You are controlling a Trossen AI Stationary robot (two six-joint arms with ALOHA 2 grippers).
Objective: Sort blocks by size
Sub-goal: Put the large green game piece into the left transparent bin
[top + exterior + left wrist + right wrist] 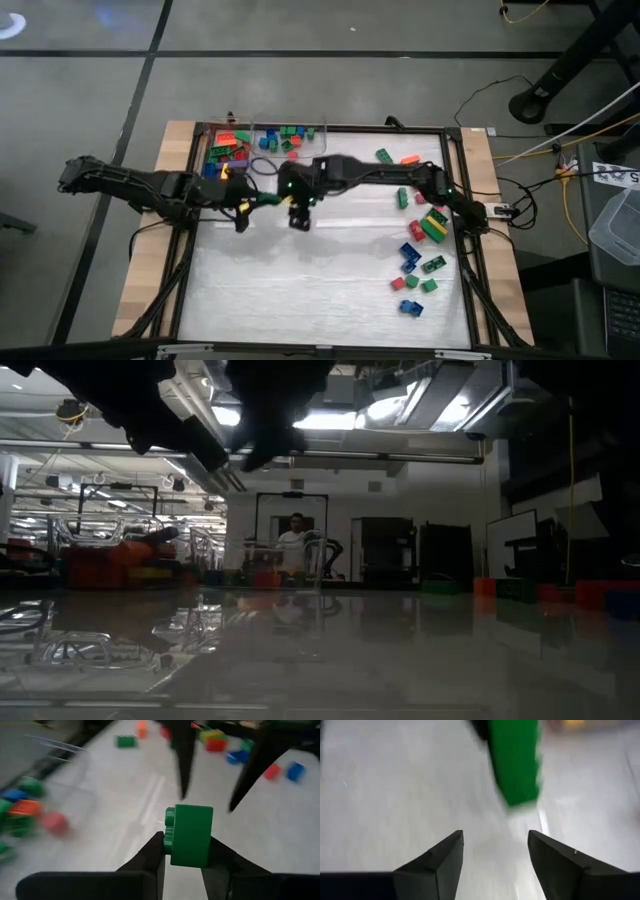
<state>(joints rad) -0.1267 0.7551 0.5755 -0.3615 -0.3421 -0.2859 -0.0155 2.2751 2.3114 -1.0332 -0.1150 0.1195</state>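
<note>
Right now I have a long green block [189, 835] pinched between the fingers of my left pincer [182, 852], held up off the bench [300, 290] near its middle, a little toward the far side. My right pincer [495, 850] sits just beside it with its fingers spread and nothing between them; from its own wrist view the green block hangs ahead of the fingertips, clear of them. I read this as a hand-over: the right arm reaches across from the loose pile, and the left arm sits nearer the clear bins [265, 140] at the far left corner, so passing the block saves a long reach.

Those bins already hold a mix of red, orange, green and blue pieces. Unsorted blocks [420, 255] lie scattered on the right side of the bench, well apart from both pincers, with a few more near the far edge. Sorting looks only partly done. I cannot tell which bin takes which size.
</note>
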